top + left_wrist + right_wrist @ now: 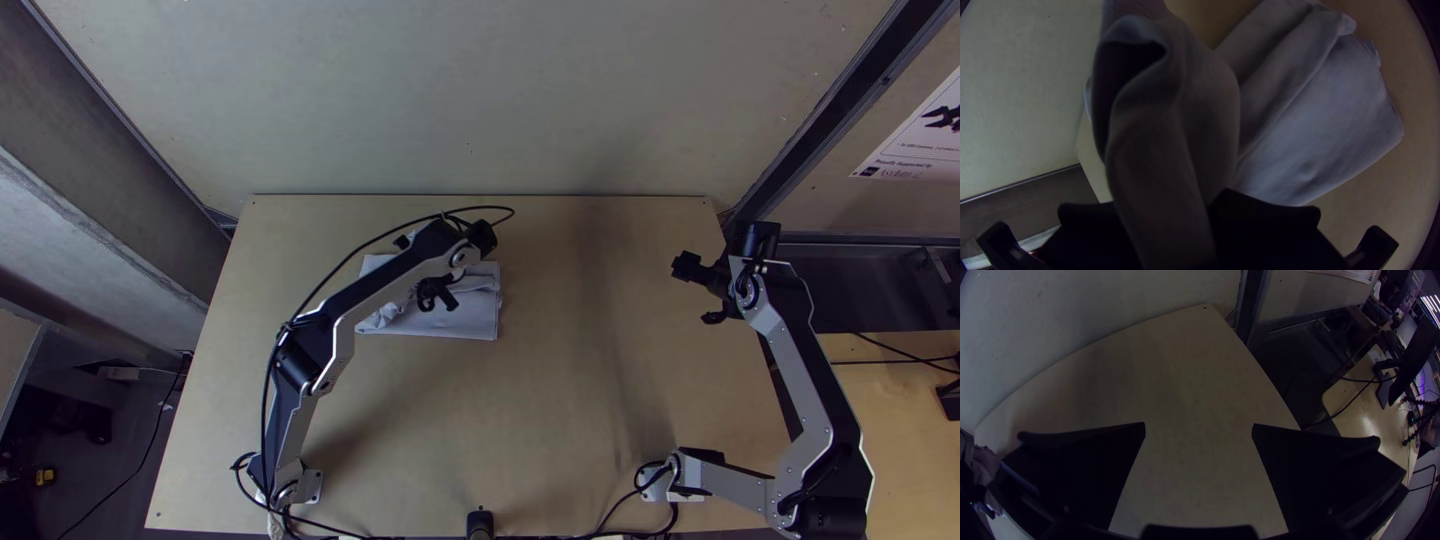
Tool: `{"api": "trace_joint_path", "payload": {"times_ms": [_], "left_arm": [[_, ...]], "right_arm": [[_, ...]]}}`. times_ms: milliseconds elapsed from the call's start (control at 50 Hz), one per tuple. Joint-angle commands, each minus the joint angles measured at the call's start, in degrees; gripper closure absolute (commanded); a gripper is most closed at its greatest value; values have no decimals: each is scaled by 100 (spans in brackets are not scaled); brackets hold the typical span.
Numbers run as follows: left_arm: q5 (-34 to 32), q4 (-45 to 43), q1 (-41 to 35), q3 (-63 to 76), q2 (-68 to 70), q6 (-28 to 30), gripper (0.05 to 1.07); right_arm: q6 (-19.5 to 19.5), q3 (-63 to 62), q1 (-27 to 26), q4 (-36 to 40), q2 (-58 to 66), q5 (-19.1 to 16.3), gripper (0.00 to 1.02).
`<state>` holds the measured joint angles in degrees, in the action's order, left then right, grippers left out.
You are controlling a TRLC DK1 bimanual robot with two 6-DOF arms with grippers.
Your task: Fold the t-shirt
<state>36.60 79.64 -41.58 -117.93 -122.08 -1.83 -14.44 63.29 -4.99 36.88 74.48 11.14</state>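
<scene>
Top view has the shirt [482, 318] lying left of the middle of the table [550, 400], nearer its far edge than its near edge, folded over with some of it bunched. Above it, the left gripper [437, 293] is open around a raised part (quite a thick roll, really). By the table's right edge, the right gripper [698, 292] has its fingers wide apart.
</scene>
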Motion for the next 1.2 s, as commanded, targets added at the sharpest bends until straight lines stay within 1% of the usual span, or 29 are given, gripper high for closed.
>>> {"api": "trace_joint_path", "payload": {"times_ms": [0, 80, 120, 140, 180, 200, 240, 260, 280, 340, 380, 460, 500, 560, 720, 820, 940, 1020, 1120, 1180], "left_arm": [[-39, 78, -201, -266, -290, -248, 104], [-179, 70, -324, -468, -492, -283, 102], [-434, 61, -359, -600, -606, -283, 95], [-566, 61, -386, -696, -668, -301, 89], [-865, 34, -465, -872, -800, -380, 71], [-1050, -18, -500, -960, -870, -424, 55], [-1401, -141, -561, -1136, -1028, -529, 16], [-1542, -194, -597, -1215, -1125, -635, 8], [-1638, -273, -641, -1276, -1178, -714, 10], [-1849, -800, -764, -1356, -1257, -925, 10], [-2245, -1152, -799, -1356, -1248, -1066, 10], [-3502, -1943, -755, -1487, -1142, -1637, 10], [-3713, -2189, -728, -1593, -1125, -1980, 9], [-3704, -2506, -728, -1628, -1090, -2410, 9], [-3748, -2673, -597, -1628, -993, -2525, 10], [-3730, -2673, -500, -1610, -835, -2454, 10], [-3695, -2690, -359, -1566, -518, -2331, 10], [-3678, -2699, -245, -1470, -290, -2067, 10], [-3300, -2708, -113, -1241, -17, -1804, 10], [-3247, -2673, -8, -1048, 237, -1751, 10]], "right_arm": [[-138, -176, 7, -32, -179, 3, 4], [-138, -238, 7, -32, -223, 11, 4], [-138, -291, 7, -32, -250, 11, 4], [-138, -308, 7, -32, -267, 11, 4], [-138, -361, 7, -32, -285, 11, 4], [-138, -396, 7, -32, -302, 11, 4], [-147, -458, 7, -32, -329, 11, 4], [-147, -493, 16, -32, -337, 11, 4], [-156, -537, 16, -32, -346, 11, 4], [-191, -686, 60, -32, -425, 11, 4], [-191, -809, 157, -32, -496, 11, 4], [-253, -1082, 394, -32, -680, 11, 4], [-261, -1213, 491, -32, -768, 11, 4], [-314, -1380, 596, -41, -900, 11, 4], [-305, -1547, 605, -138, -1120, 20, 4], [-217, -1460, 561, -146, -1172, 29, 4], [2, -1231, 543, -357, -1208, 20, 4], [125, -985, 535, -445, -1199, 20, 4], [275, -695, 552, -656, -1172, 11, 4], [407, -554, 570, -911, -1164, 20, 4]]}}
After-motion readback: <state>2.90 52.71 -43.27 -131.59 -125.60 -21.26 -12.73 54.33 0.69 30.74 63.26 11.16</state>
